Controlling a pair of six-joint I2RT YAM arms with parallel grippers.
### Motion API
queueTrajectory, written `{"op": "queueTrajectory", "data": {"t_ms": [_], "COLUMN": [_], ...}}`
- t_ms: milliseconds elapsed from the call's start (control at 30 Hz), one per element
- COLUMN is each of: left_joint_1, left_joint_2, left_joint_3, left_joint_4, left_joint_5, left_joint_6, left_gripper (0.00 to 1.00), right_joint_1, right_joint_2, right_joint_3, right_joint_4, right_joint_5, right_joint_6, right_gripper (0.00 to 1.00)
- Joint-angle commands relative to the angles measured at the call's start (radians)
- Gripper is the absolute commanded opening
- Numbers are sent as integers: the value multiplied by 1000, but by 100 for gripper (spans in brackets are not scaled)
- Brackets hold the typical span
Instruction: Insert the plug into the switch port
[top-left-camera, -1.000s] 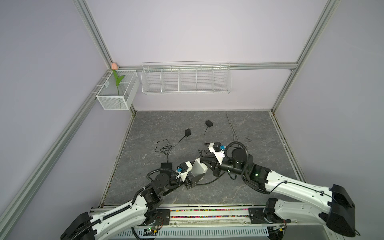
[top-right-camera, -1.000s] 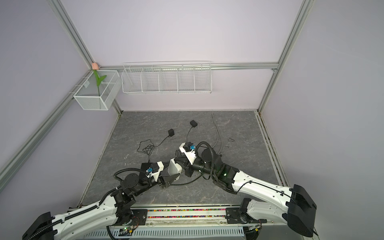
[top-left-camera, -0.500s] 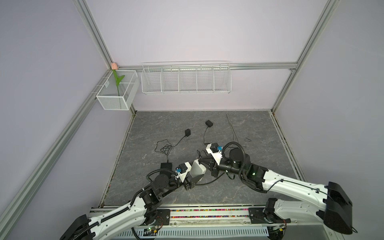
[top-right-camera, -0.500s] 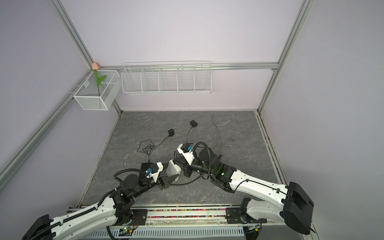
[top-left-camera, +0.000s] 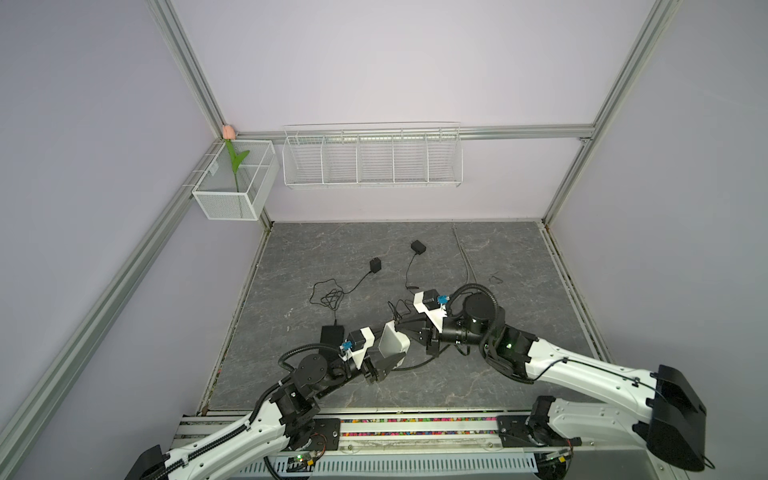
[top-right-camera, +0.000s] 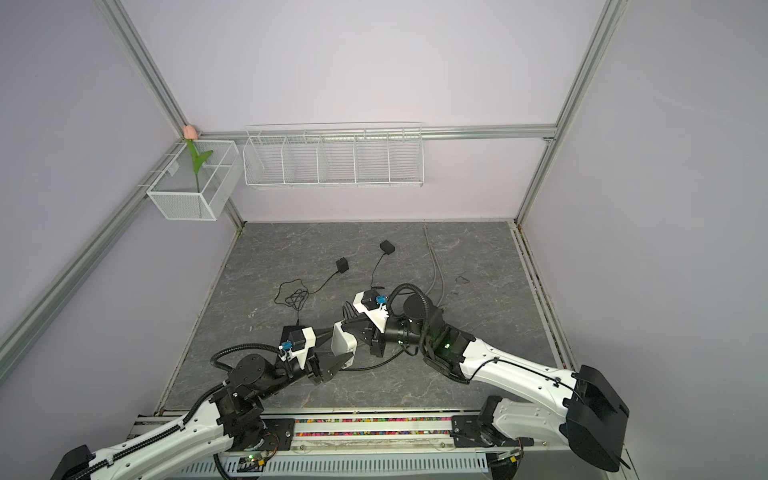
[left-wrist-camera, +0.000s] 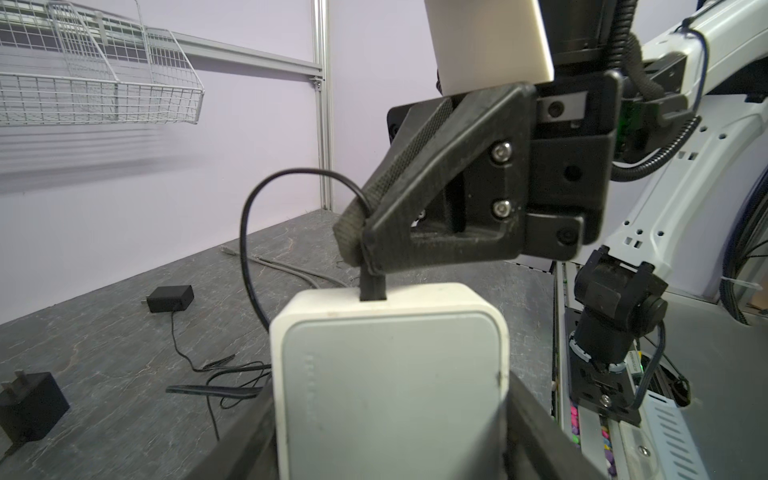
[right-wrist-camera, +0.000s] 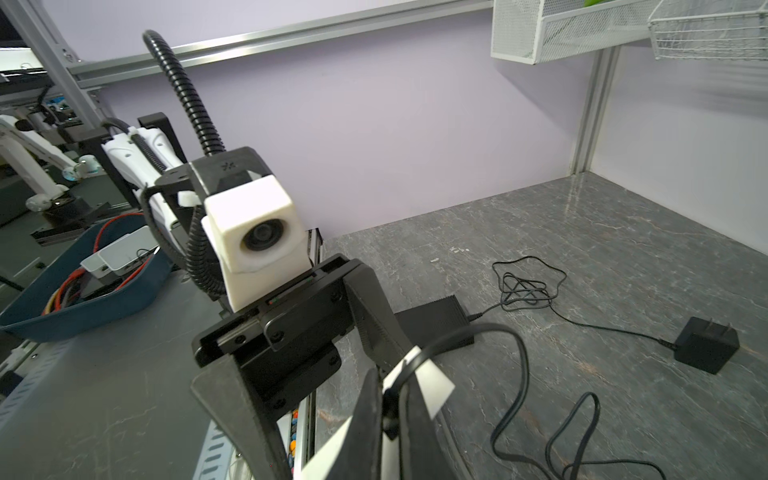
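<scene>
The switch (left-wrist-camera: 390, 382) is a small white box, held off the floor with my left gripper (left-wrist-camera: 390, 415) shut on its two sides. It also shows in both top views (top-left-camera: 392, 343) (top-right-camera: 343, 343). My right gripper (left-wrist-camera: 359, 253) is shut on the black plug (left-wrist-camera: 372, 289), whose tip meets the switch's far edge. How deep the plug sits cannot be made out. In the right wrist view, the fingers of my right gripper (right-wrist-camera: 390, 411) pinch the plug (right-wrist-camera: 390, 399) against the white switch (right-wrist-camera: 432, 382). The plug's thin black cable (right-wrist-camera: 515, 345) loops away.
Two black power adapters (top-left-camera: 418, 247) (top-left-camera: 375, 264) lie on the grey floor with a tangled thin cable (top-left-camera: 330, 297). A black box (top-left-camera: 332, 332) sits beside my left arm. A grey cable (top-left-camera: 465, 257) runs toward the back wall. Wire baskets (top-left-camera: 372, 160) hang on the wall.
My right gripper has edged left with the plug, closer against the switch. The left arm and the switch have moved slightly left and toward the front.
</scene>
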Motion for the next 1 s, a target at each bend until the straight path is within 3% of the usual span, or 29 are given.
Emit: {"op": "queueTrajectory", "data": {"t_ms": [0,100,300,533,700,833,967], "left_joint_1": [-7,-7,-7,-4,33,192,286], "left_joint_2": [-73,-78,-67,24,129,236,444], "left_joint_3": [69,73,75,129,119,180,340], "left_joint_4": [362,348,264,-21,-7,-59,-200], "left_joint_5": [38,36,-27,-244,-348,-249,-174], "left_joint_6": [-10,-7,21,54,10,-109,-136], "left_gripper": [0,0,0,0,0,0,0], "right_joint_1": [-10,-12,-14,-89,-121,-164,-197], "right_joint_2": [43,45,49,-10,-93,-91,-9], "right_joint_3": [-65,-48,27,165,192,145,151], "right_joint_4": [-240,-257,-340,-493,-553,-578,-635], "right_joint_5": [-57,-56,15,90,188,333,450], "right_joint_6": [-19,-20,-30,-58,-74,-27,34], "right_gripper": [10,10,20,57,67,69,71]}}
